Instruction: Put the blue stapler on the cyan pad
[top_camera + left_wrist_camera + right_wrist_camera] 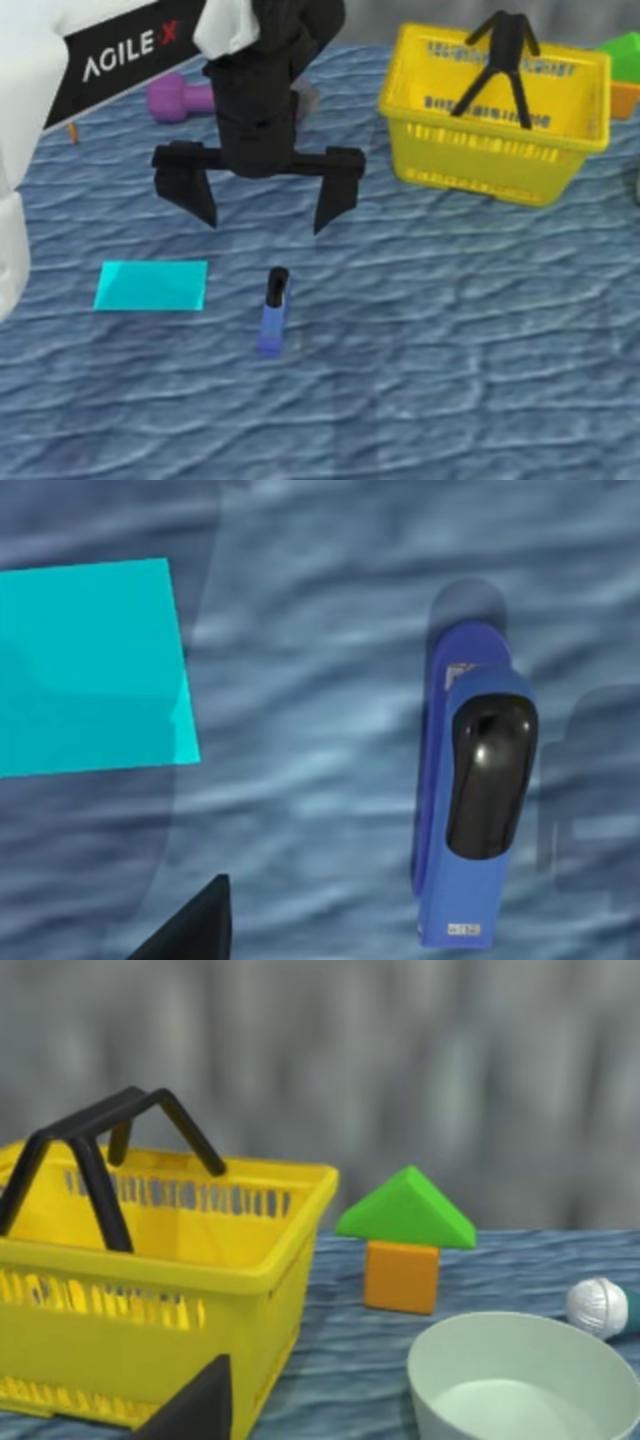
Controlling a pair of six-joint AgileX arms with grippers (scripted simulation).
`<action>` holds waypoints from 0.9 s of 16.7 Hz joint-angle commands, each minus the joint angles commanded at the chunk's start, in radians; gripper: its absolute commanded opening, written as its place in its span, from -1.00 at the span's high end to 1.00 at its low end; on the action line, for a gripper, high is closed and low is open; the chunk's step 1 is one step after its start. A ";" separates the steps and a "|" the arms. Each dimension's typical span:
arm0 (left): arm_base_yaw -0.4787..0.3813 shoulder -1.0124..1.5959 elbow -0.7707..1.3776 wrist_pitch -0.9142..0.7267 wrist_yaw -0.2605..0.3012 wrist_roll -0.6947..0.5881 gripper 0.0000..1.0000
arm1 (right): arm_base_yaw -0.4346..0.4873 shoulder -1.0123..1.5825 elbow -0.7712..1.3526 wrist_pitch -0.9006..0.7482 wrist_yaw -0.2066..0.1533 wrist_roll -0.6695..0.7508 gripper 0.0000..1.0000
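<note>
My left gripper (262, 218) hovers spread above blue stapler (273, 311); cyan pad (151, 286) nearer table's left edge; right gripper's state unclear.

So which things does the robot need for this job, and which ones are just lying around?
For the job:
- blue stapler, lying on the table
- cyan pad, beside it, not touching
- left gripper, open, hanging above the stapler

Just lying about:
- yellow basket with black handles
- purple dumbbell
- green-roofed orange block house
- white bowl
</note>
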 joint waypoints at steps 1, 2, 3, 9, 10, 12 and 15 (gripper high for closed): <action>0.000 0.000 0.000 0.000 0.000 0.000 -1.00 | 0.000 0.000 0.000 0.000 0.000 0.000 -1.00; 0.005 -0.002 -0.003 0.002 0.000 0.001 -1.00 | 0.000 0.000 0.000 0.000 0.000 0.000 -1.00; 0.005 -0.001 -0.005 0.005 0.000 0.001 -1.00 | 0.000 0.000 0.000 0.000 0.000 0.000 -1.00; 0.003 0.052 -0.156 0.215 0.001 0.004 -1.00 | 0.000 0.000 0.000 0.000 0.000 0.000 -1.00; 0.003 0.064 -0.188 0.260 0.001 0.004 -1.00 | 0.000 0.000 0.000 0.000 0.000 0.000 -1.00; 0.003 0.083 -0.237 0.325 0.001 0.004 -1.00 | 0.000 0.000 0.000 0.000 0.000 0.000 -1.00; 0.002 0.091 -0.256 0.347 0.001 0.003 -1.00 | 0.000 0.000 0.000 0.000 0.000 0.000 -1.00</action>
